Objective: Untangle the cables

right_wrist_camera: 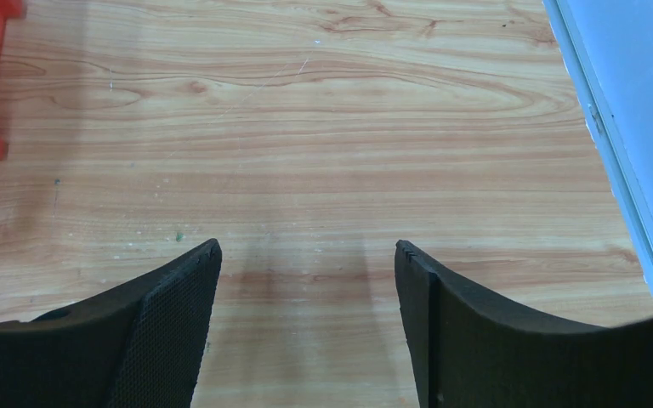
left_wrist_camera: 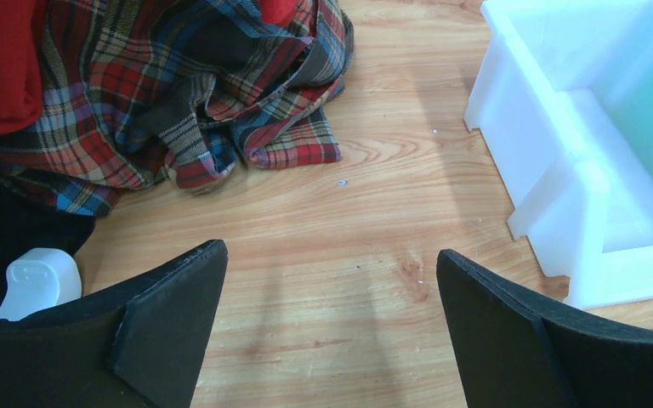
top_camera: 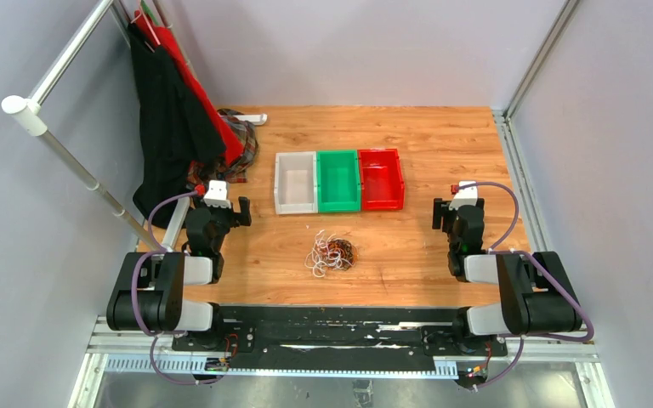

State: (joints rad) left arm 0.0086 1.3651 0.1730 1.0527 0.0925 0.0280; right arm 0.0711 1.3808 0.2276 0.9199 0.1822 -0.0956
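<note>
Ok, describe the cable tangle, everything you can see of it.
The cables form one small knotted clump of thin curly strands: white loops mostly on its left, black and orange ones packed on its right. It lies on the wooden table, on the near side of the green bin, apart from it. Only the table touches it.

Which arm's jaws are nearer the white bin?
Left. The jaws of the left arm sit just left of the white bin; those of the right arm sit beyond the green bin and red bin.
</note>
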